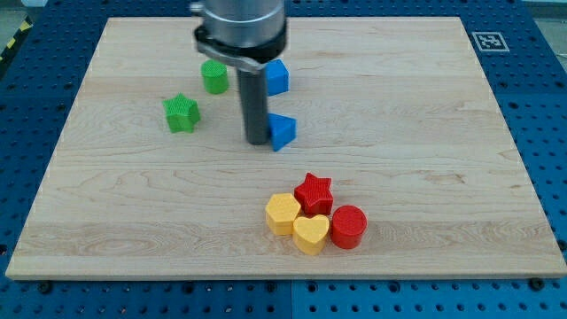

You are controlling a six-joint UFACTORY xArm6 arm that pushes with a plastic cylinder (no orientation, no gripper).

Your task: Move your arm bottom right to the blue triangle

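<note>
The blue triangle (283, 131) lies near the board's middle, a little toward the view's top. My tip (257, 141) stands right at its left side, touching or nearly touching it. A second blue block (277, 77), cube-like, sits above the triangle, partly behind the rod. A green cylinder-like block (214, 77) and a green star (182, 113) lie to the view's left of the rod.
A cluster sits toward the view's bottom: a red star (313, 192), a red cylinder (348, 226), a yellow hexagon-like block (283, 213) and a yellow heart (311, 234). The wooden board (425, 133) is ringed by a blue perforated table. A marker tag (487, 41) is at the top right corner.
</note>
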